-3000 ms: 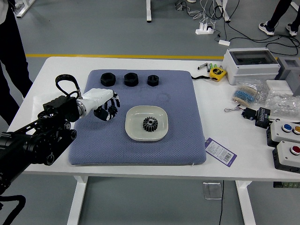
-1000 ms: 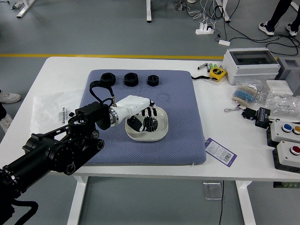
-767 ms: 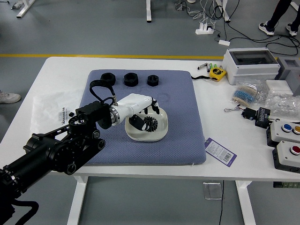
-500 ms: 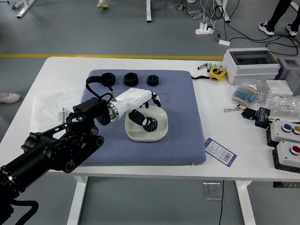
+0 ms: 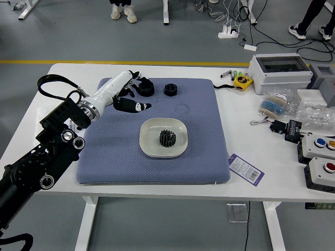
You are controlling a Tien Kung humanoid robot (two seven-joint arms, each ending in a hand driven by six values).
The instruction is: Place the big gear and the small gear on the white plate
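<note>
With the dark gears (image 5: 167,138) near the middle of the white plate (image 5: 152,148), probably stacked though I cannot tell them apart, the left hand (image 5: 109,92), fingers (image 5: 125,104) spread and empty, has already risen and can swing left, sparing the black hexagonal piece (image 5: 146,89) below it.

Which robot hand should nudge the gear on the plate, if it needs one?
Probably the left robot hand: it's over the blue mat, near the white plate with the gear on it. The right one is out of view.
</note>
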